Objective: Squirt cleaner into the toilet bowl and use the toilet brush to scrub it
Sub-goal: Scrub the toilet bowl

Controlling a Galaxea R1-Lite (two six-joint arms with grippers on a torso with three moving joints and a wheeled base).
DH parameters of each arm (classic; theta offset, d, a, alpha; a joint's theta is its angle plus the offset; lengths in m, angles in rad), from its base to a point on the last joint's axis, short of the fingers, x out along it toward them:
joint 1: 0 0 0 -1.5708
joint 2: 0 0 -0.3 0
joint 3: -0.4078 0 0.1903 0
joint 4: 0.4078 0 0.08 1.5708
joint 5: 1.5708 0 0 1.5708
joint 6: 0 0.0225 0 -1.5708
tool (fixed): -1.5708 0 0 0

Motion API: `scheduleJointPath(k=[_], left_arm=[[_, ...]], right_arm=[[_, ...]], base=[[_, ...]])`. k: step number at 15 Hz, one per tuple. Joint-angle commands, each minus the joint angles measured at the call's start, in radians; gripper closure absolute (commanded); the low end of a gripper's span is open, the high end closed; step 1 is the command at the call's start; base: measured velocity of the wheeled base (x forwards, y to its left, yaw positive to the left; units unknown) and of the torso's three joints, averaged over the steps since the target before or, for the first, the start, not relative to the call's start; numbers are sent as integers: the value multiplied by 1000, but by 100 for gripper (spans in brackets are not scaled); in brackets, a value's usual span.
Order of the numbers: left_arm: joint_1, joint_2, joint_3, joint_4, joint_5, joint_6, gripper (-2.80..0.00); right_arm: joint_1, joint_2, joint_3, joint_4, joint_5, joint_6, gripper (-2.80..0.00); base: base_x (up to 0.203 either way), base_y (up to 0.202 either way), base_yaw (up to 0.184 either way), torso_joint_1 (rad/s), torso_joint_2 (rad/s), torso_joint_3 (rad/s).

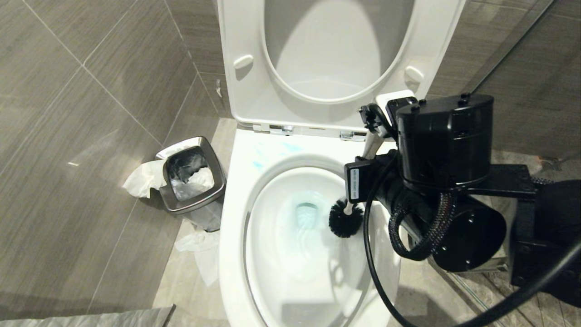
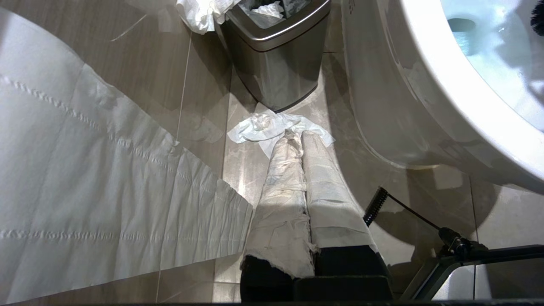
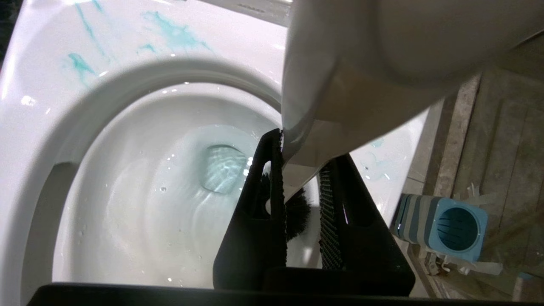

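Chrome bin (image 1: 193,179) and tissue (image 1: 141,179) flank the bowl (image 1: 236,190); right end effector (image 3: 301,187) grasps the brush (image 1: 346,219) inside, near blue cleaner (image 1: 290,147). Left end effector (image 2: 299,140) hangs clenched.

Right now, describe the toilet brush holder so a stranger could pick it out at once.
Start at the toilet bowl with its seat raised. On the floor beside its rim, on the side where the right end effector holds the toilet brush, stands the holder. It is squat and square, blue-and-grey striped, with a round hole, unlike the chrome waste bin opposite.

Right gripper (image 3: 301,187) clamped, left apparently parked.
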Motion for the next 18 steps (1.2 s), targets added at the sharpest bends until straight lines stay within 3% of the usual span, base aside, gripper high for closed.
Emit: scheduleJointPath(k=[1, 6, 9, 14, 18], left_arm=[[0, 0, 0, 0, 0, -1, 0], [0, 0, 0, 0, 0, -1, 0], [0, 0, 0, 0, 0, -1, 0], [0, 0, 0, 0, 0, -1, 0], [0, 0, 0, 0, 2, -21, 0]], right_arm=[[-13, 84, -79, -3, -5, 2, 0], [-8, 250, -296, -1, -1, 1, 0], [52, 314, -372, 8, 3, -1, 0], [169, 294, -320, 12, 1, 0, 0], [201, 191, -165, 11, 0, 3, 0]], base=[[0, 0, 0, 0, 0, 0], [0, 0, 0, 0, 0, 0], [0, 0, 0, 0, 0, 0], [0, 0, 0, 0, 0, 0], [0, 0, 0, 0, 0, 0]])
